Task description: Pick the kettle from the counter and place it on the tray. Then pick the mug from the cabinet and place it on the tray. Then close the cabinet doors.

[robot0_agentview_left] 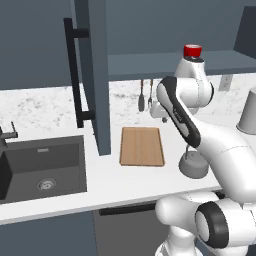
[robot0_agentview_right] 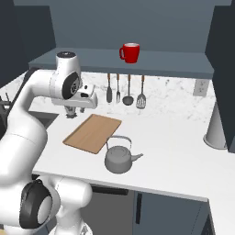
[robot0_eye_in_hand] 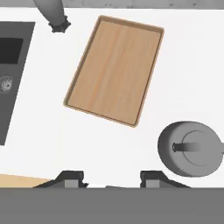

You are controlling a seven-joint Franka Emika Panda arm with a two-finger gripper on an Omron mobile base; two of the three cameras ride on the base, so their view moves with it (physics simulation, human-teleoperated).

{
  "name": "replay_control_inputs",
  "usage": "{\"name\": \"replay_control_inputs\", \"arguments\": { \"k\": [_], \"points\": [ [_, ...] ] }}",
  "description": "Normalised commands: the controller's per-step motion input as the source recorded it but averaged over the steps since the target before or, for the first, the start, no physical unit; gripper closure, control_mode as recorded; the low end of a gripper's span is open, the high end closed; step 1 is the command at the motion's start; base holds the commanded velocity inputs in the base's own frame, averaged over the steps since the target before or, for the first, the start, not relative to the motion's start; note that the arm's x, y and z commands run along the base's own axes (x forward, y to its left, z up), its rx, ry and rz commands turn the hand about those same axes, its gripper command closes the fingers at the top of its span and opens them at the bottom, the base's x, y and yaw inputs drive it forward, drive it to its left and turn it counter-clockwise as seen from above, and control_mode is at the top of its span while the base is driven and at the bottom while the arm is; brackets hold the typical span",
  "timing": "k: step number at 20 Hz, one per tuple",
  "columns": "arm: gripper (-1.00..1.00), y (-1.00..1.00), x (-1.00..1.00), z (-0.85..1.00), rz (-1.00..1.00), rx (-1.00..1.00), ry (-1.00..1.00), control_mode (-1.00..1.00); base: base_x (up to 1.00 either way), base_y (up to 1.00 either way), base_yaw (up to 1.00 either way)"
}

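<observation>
Hovering over bare counter (robot0_eye_in_hand: 39,131) — pincer (robot0_eye_in_hand: 111,177) parted, holding nothing — kettle (robot0_eye_in_hand: 191,148) beside it, tray (robot0_eye_in_hand: 114,70) beyond.

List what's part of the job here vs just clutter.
Job: kettle on the counter; bare tray; red mug on the cabinet shelf; open cabinet door.

Clutter: hanging utensils; sink; tall grey container; wall outlet.
</observation>
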Motion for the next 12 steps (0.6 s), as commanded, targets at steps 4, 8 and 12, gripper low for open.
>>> {"name": "replay_control_inputs", "arguments": {
  "k": [4, 8, 12],
  "points": [
    [-1.00, -0.01, -0.13, -0.07, 0.00, 0.00, 0.00, -1.00, 0.00, 0.00, 0.00],
    [-1.00, -0.25, -0.39, -0.19, -0.10, 0.00, 0.00, -1.00, 0.00, 0.00, 0.00],
    [-1.00, -0.42, -0.43, -0.24, -0.21, 0.00, 0.00, -1.00, 0.00, 0.00, 0.00]
  ]
}}
